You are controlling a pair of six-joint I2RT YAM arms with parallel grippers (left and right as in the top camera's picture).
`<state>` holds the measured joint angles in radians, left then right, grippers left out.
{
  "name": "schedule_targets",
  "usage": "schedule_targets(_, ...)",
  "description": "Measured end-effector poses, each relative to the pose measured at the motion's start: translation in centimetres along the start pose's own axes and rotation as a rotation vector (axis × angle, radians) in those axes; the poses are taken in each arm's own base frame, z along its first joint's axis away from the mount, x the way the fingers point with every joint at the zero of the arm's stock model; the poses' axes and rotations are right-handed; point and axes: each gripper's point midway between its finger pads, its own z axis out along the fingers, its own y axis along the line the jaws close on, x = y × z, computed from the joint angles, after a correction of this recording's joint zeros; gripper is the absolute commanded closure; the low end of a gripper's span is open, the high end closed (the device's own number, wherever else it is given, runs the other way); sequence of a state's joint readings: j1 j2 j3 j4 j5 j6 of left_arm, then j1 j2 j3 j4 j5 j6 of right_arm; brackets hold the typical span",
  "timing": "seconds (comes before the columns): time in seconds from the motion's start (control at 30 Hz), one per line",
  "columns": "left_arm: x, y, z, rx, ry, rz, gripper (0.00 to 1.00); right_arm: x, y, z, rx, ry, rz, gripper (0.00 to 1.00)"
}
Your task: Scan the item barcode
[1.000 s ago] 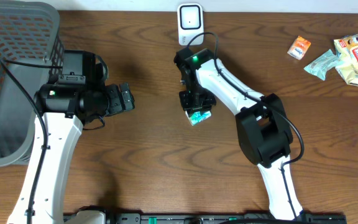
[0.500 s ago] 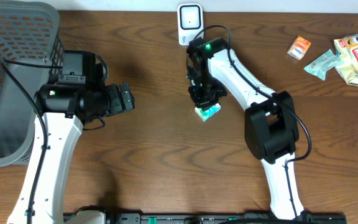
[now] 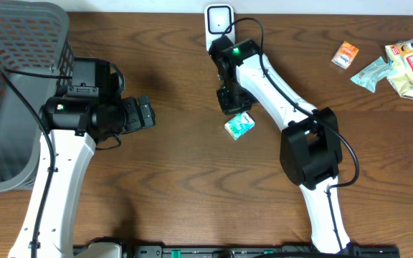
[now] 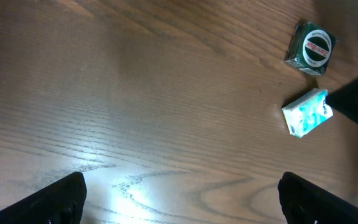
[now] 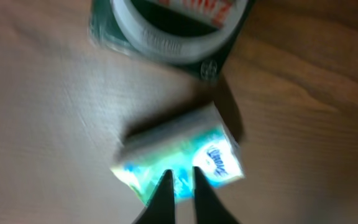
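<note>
The brown wooden surface (image 3: 163, 186) fills the whole scene, and the biggest thing on it is a grey mesh basket (image 3: 20, 29) in the far left corner. The left arm (image 3: 63, 165) stands beside the basket. Its end effector (image 4: 191, 202) is spread wide with nothing between the fingers, hanging over bare wood well to the left of the action. The right arm (image 3: 278, 93) reaches in from the near edge toward the far middle. In its wrist view, its end effector (image 5: 182, 186) shows two dark fingertips (image 5: 166, 193) pressed almost together, only a sliver of gap between them and nothing pinched. A white scanner (image 3: 219, 25) stands upright at the far edge, just beyond that arm's wrist. Off in the far right corner, well apart from everything else, lie a yellowish snack bag (image 3: 409, 68), a pale green wrapper (image 3: 371, 73) beside it, and a small orange packet (image 3: 347, 54). Near the right end effector sits a dark green box (image 4: 311, 48) with a round white-rimmed label on top; from overhead it is hidden under the arm. The item, a small teal-and-white packet (image 3: 239, 125), lies loose on the surface at a slant, just beside the green box and not touching it. It rests directly below the right fingertips, on the near side of the scanner.
</note>
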<state>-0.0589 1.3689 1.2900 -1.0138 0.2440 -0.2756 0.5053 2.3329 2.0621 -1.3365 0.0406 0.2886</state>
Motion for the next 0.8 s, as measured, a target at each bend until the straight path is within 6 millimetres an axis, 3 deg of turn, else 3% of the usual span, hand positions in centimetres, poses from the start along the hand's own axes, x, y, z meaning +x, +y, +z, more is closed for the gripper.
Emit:
schedule_targets(0.07, 0.0, 0.0, 0.0, 0.0, 0.0, 0.0, 0.02, -0.6, 0.3, 0.0, -0.016, -0.025, 0.082, 0.56)
schedule_targets(0.1, 0.0, 0.0, 0.0, 0.0, 0.0, 0.0, 0.02, -1.0, 0.5, 0.0, -0.024, -0.039, 0.114, 0.5)
schedule_targets(0.13, 0.0, 0.0, 0.0, 0.0, 0.0, 0.0, 0.02, -1.3, 0.7, 0.0, -0.033, -0.049, 0.143, 0.36)
schedule_targets(0.17, 0.0, 0.0, 0.0, 0.0, 0.0, 0.0, 0.02, -1.4, 0.7, 0.0, -0.036, -0.054, 0.17, 0.32)
schedule_targets(0.37, 0.0, 0.0, 0.0, 0.0, 0.0, 0.0, 0.03, -1.2, 0.9, 0.1, -0.03, -0.048, 0.267, 0.36)
schedule_targets(0.6, 0.0, 0.0, 0.0, 0.0, 0.0, 0.0, 0.02, 0.4, 0.2, 2.5, 0.032, -0.007, 0.413, 0.37)
schedule_targets(0.7, 0.0, 0.0, 0.0, 0.0, 0.0, 0.0, 0.02, 0.9, -0.1, 3.8, 0.05, 0.002, 0.45, 0.46)
schedule_targets(0.8, 0.0, 0.0, 0.0, 0.0, 0.0, 0.0, 0.02, 1.1, -0.4, 4.3, 0.071, -0.006, 0.47, 0.62)
